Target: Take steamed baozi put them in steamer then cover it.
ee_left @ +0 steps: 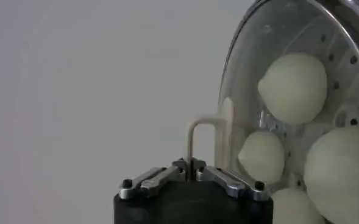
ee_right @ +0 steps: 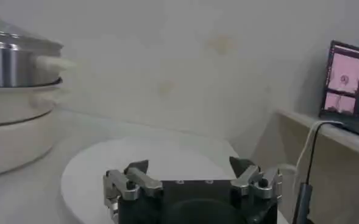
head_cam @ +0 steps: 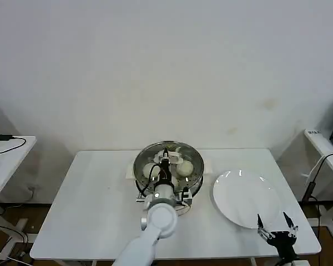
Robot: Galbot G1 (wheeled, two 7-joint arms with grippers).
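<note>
The steamer [head_cam: 140,176] stands at the middle back of the white table, its steel wall [ee_right: 11,61] on a white base. The glass cover [head_cam: 180,149] lies over its mouth. My left gripper [head_cam: 166,160] is above it, shut on the cover's pale handle [ee_left: 206,131]. Through the cover [ee_left: 246,79] I see several cream steamed baozi [ee_left: 294,87] on the perforated tray [ee_left: 350,61], one of them near the handle [ee_left: 261,156]. My right gripper [head_cam: 277,224] hangs open and holds nothing at the front edge of the white plate [head_cam: 238,194].
The plate [ee_right: 167,161] to the right of the steamer has nothing on it. A side table with a cable [head_cam: 5,152] stands at the left. Another side table [head_cam: 324,147] with a monitor [ee_right: 351,82] stands at the right. A plain wall is behind.
</note>
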